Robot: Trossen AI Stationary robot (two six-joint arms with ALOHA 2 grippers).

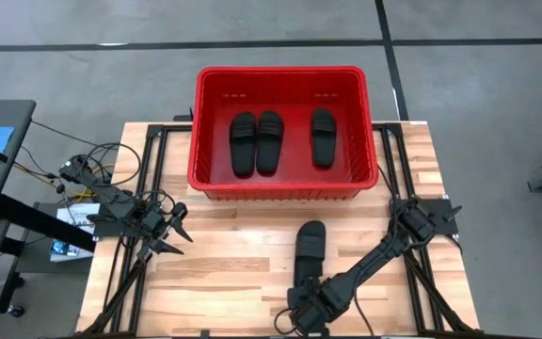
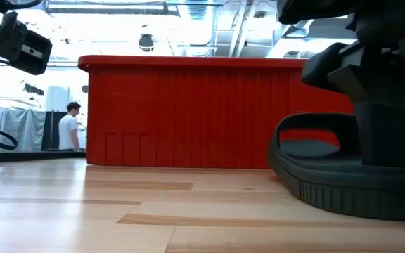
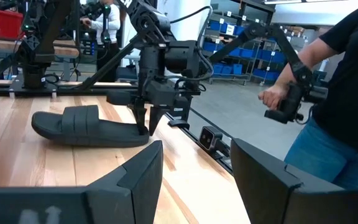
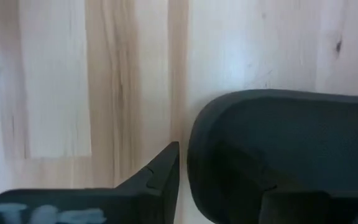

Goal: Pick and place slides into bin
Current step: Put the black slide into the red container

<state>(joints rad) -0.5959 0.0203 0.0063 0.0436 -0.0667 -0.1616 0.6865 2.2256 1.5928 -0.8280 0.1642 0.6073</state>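
Three slides (image 1: 269,139) lie flat inside the red bin (image 1: 281,188) at the far middle of the table (image 1: 224,273), two side by side on its left and one apart on the right. The fourth slide (image 1: 309,250) lies on the table just near of the bin, and the right pincer (image 1: 306,294) stands at its near end, one finger (image 4: 157,180) outside the sole's edge, the other over the footbed, not clamped. The left pincer (image 1: 175,234) hovers, fingers apart and holding nothing, at the table's left side.
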